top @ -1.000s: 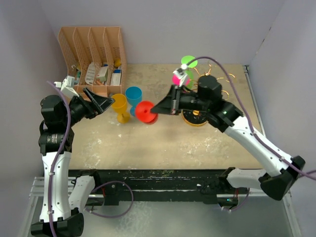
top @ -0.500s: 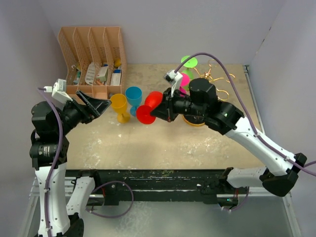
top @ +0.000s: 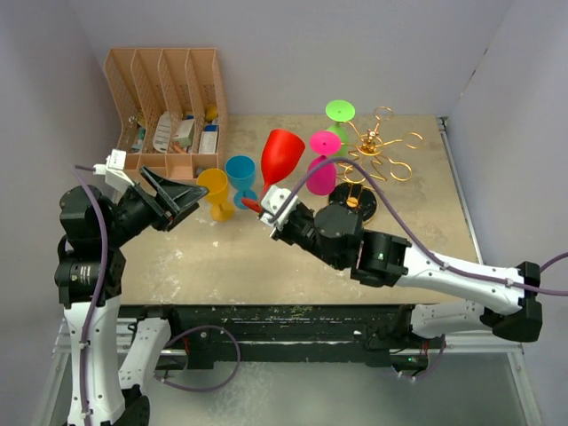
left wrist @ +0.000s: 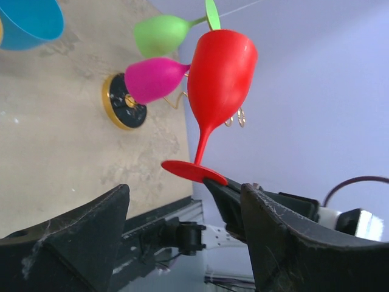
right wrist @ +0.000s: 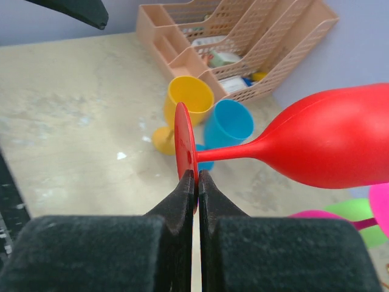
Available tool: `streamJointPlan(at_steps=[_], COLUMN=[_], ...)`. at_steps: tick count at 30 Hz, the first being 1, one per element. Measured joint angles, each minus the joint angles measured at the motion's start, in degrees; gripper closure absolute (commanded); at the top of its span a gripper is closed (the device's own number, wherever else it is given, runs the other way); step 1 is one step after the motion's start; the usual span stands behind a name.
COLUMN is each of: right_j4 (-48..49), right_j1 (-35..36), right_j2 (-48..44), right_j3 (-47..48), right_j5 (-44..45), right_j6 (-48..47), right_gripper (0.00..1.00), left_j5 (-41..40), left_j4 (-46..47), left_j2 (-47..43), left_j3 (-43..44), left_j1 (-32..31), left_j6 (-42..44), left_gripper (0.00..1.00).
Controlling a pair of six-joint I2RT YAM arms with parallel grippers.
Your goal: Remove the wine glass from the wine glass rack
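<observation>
Above the surface's middle – red wine glass (top: 282,155): off the rack and in the air, on its side, bowl toward the far side, well left of the wine glass rack (top: 380,149).
Right pincer (top: 266,211): clenched on the rim of the glass's foot, which stands edge-on between the fingers in the right wrist view.
Left pincer (top: 182,197): released, jaws wide apart and turned toward the glass, holding nothing.
Change since a second ago: the glass was held with its foot facing up by the blue glass (top: 240,171); now it is on its side, nearly level. The right arm has turned its pincer, its forearm now closer to the near side. The left arm has risen and turned toward the glass.
Rack: pink glass (top: 323,169) and green glass (top: 337,114) hang from it; its dark round base shows more fully now.
Hard to see: the rack's post is partly behind the pink glass. The red and pink bowls do not touch.
Room: bare surface (top: 266,266) lies along the near side. The yellow glass (top: 214,188) stands just beside the left pincer; the file organizer (top: 169,89) fills the far left corner.
</observation>
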Motion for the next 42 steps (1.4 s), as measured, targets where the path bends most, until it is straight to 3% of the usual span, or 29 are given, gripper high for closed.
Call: streamJointPlan(at_steps=[10,16,23,27,33,37,39,41,42], right_j4=[31.4,48.5,63.1,69.0,73.4,73.2,73.2,73.1,72.9], right_j1=[8.9,14.8,16.2,16.2,16.2,16.2,16.2,16.2,16.2], right_j2=[-2.0,4.9,11.9,15.0,16.7,16.7,16.7,16.7,16.6], right_j3=[-18.6,-20.9,-21.3,-21.3,-21.4,-22.0,-22.2,-22.3,-22.5], right_j5=[9.3,11.1,12.4,13.4,13.8,13.9,14.0,14.2,14.3], right_j6=[-29.3,-46.2,-59.5,-64.8,-69.1,-70.0,-70.2,-70.2,-70.2], right_gripper=[1.00,1.00,1.00,1.00,1.00,1.00,0.97,0.89,0.80], left_j5=[6.0,7.9,9.6,10.4,11.5,12.2,12.5,12.6,12.6], left_j4=[2.1,3.9,6.0,6.7,9.0,11.5,12.7,13.8,14.3], left_j2=[-2.3,-2.2,-2.6,-3.3,-3.8,-4.0,-4.1,-4.4,-4.6], left_j3=[-3.9,-7.0,-8.7,-9.6,-11.0,-11.7,-12.4,-13.5,-14.0], left_j1=[-0.8,-1.4,-2.4,-2.8,-3.1,-3.3,-3.5,-3.5,-3.5], left_j6=[-9.0,-11.3,-13.1,-14.1,-15.7,-17.2,-18.1,-18.9,-19.3], left_gripper=[0.26,0.28,0.36,0.47,0.90,1.00,1.00,1.00,1.00])
